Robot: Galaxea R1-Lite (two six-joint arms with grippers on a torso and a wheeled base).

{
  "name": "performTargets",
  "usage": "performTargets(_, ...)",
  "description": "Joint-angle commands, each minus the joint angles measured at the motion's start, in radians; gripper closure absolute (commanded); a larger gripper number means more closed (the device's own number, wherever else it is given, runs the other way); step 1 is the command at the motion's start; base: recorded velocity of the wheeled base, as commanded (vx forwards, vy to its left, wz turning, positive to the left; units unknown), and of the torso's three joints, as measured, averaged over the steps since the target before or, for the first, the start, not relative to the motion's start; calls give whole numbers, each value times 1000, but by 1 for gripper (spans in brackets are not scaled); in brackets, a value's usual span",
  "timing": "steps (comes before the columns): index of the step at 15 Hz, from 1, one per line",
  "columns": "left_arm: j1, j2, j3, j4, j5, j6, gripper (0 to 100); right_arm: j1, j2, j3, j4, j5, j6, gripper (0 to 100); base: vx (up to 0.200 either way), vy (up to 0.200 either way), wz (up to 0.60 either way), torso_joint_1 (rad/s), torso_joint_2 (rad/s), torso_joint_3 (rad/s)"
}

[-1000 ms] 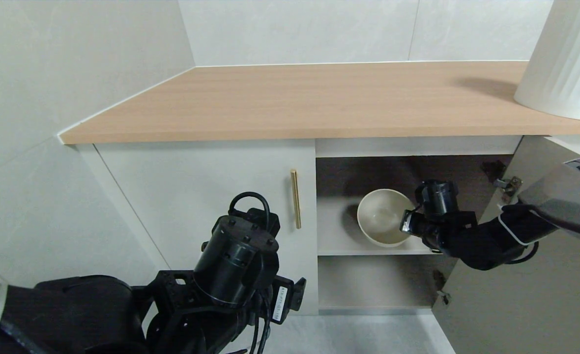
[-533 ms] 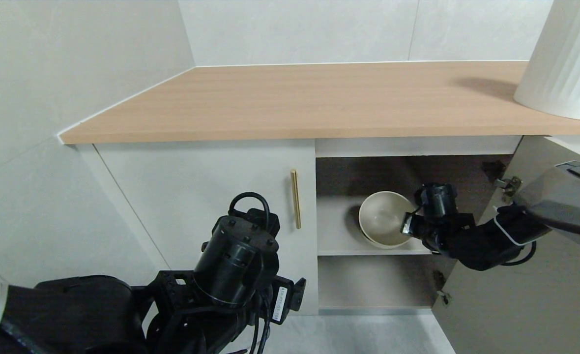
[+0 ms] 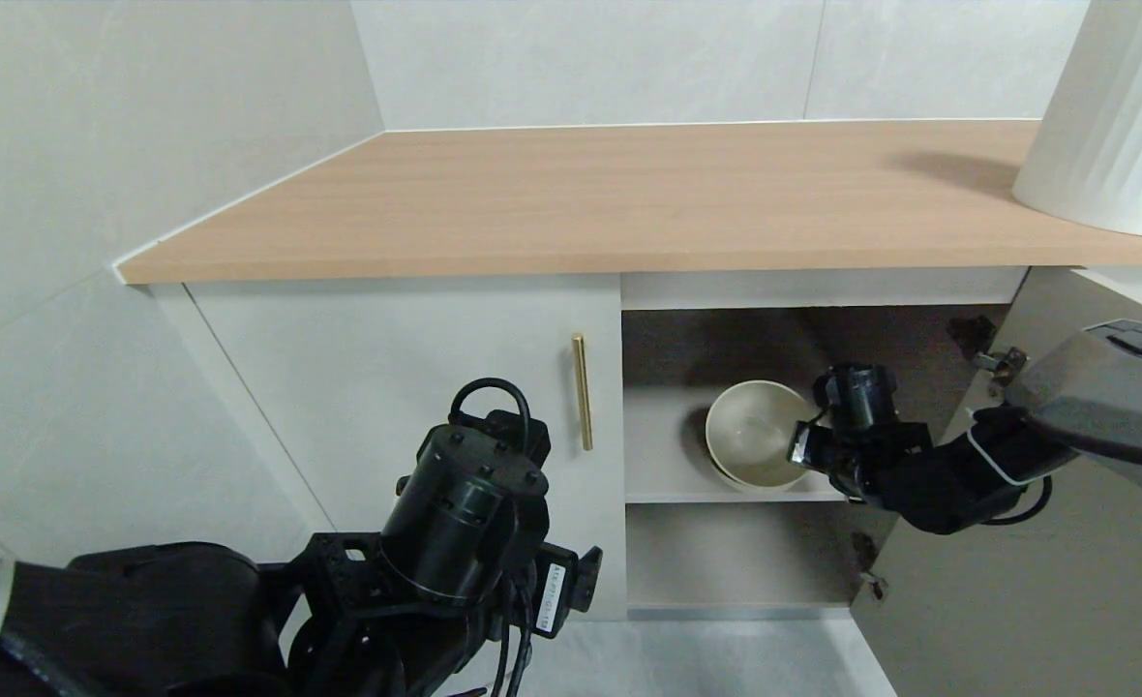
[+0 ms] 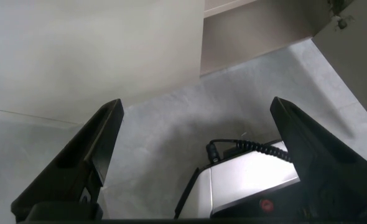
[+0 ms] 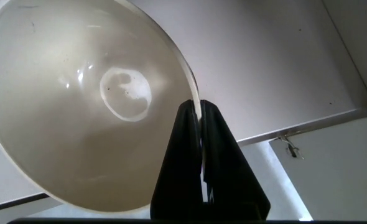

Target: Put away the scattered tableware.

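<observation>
Bowl (image 3: 751, 433) on cabinet shelf (image 3: 658, 455), rim pinched in right claw (image 5: 199, 127).

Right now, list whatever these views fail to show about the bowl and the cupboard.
- Head view: whether the bowl touches the shelf; the bowl's own body hides its underside.
- Head view: the right gripper has its tips hidden behind its wrist; the right wrist view shows them shut on the rim.
- Head view: the white ribbed object on the counter, cut off by the top and right edges.
</observation>
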Motion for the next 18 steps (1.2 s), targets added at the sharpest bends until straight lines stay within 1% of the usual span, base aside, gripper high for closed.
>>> performTargets(1, 0, -1, 0, -1, 0, 0, 0, 0, 4, -1, 0, 0, 0, 100, 0, 0, 0, 0, 0, 0)
performTargets(2, 0, -1, 0, -1, 0, 0, 0, 0, 7, -7, -2, 0, 0, 0, 0, 0, 0, 0, 0, 0)
performTargets(7, 1, -2, 0, -1, 0, -2, 0, 2, -9, -7, -5, 2, 20, 0, 0, 0, 0, 0, 0, 0)
performTargets(10, 15, -22, -2, -1, -1, -9, 0, 17, -69, 28, 6, 14, 22, 0, 0, 0, 0, 0, 0, 0)
performTargets(11, 36, -50, -5, -5, -6, -32, 0, 29, -135, 83, 6, 69, 19, 0, 0, 0, 0, 0, 0, 0)
performTargets(12, 50, -67, -3, -8, -12, -40, 0, 34, -172, 112, 6, 101, 16, 0, 0, 0, 0, 0, 0, 0)
performTargets(13, 86, -114, 17, -5, -20, -46, 0, 42, -282, 198, 25, 180, -10, 0, 0, 0, 0, 0, 0, 0)
performTargets(14, 115, -154, 52, -8, -20, -46, 0, 46, -367, 261, 61, 220, -52, 0, 0, 0, 0, 0, 0, 0)
performTargets(16, 181, -249, 101, -7, -24, -45, 0, 60, -511, 335, 118, 247, -96, 0, 0, 0, 0, 0, 0, 0)
performTargets(18, 216, -338, 150, -7, -55, -45, 0, 65, -629, 378, 202, 253, -96, 0, 0, 0, 0, 0, 0, 0)
